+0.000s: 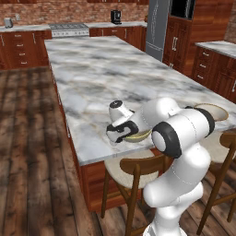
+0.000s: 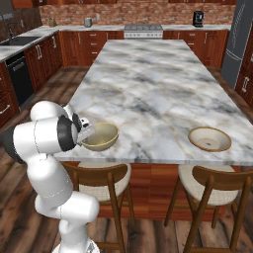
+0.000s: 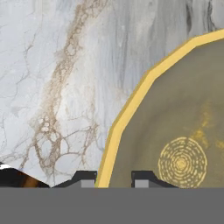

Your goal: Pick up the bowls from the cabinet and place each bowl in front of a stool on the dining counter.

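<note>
The deep grey-olive bowl (image 2: 101, 136) with a pale yellow rim sits on the dining counter (image 2: 148, 84) near its front edge, in front of the left stool (image 2: 101, 184). My gripper (image 3: 113, 180) straddles that bowl's (image 3: 175, 127) left rim, one fingertip outside and one inside. A small gap shows beside the rim, so the jaws stand slightly open. In the left base view my hand (image 1: 123, 131) hides part of the bowl (image 1: 139, 135). The shallow cream bowl (image 2: 210, 139) rests on the counter in front of the right stool (image 2: 213, 184). Wooden cabinets are in view.
The marble top (image 1: 92, 69) stretches far beyond both bowls. A stool (image 1: 134, 167) stands under the counter's front edge close to my arm. A fridge (image 1: 158, 27) and wooden drawer units (image 1: 216, 69) stand to the right, with a stove (image 2: 143, 30) at the back wall.
</note>
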Available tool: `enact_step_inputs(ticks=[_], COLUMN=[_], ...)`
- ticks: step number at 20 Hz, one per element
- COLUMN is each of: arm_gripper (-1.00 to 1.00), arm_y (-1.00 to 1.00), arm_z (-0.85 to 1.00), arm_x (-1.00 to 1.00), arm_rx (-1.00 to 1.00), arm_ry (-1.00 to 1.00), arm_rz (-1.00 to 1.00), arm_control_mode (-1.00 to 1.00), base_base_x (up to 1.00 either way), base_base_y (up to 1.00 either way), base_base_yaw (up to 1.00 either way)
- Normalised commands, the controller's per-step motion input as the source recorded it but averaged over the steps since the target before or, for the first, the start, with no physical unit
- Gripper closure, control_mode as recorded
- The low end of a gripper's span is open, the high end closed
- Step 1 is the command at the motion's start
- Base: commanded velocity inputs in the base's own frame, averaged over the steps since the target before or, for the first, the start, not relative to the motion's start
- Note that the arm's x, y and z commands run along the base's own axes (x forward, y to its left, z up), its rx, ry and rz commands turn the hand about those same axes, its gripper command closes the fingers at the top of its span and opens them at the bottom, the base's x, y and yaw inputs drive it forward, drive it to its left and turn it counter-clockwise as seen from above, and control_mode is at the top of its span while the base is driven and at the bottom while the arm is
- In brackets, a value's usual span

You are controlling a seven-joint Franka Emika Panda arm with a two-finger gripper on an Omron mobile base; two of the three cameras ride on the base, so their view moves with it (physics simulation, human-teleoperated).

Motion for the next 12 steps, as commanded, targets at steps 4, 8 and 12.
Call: enact_step_inputs(ticks=[4, 8, 12], arm_gripper=[1.00, 1.00, -1.00], arm_y=[0.19, 0.15, 0.08], arm_z=[0.00, 0.00, 0.00], arm_x=[0.08, 0.01, 0.00], arm_rx=[0.04, 0.02, 0.06], arm_ry=[0.10, 0.01, -0.01], arm_rz=[0.00, 0.00, 0.00], arm_control_mode=[-1.00, -1.00, -1.00], base_base_x=[0.00, 0.00, 0.00], base_base_y=[0.00, 0.00, 0.00], base_base_yaw=[0.00, 0.00, 0.00])
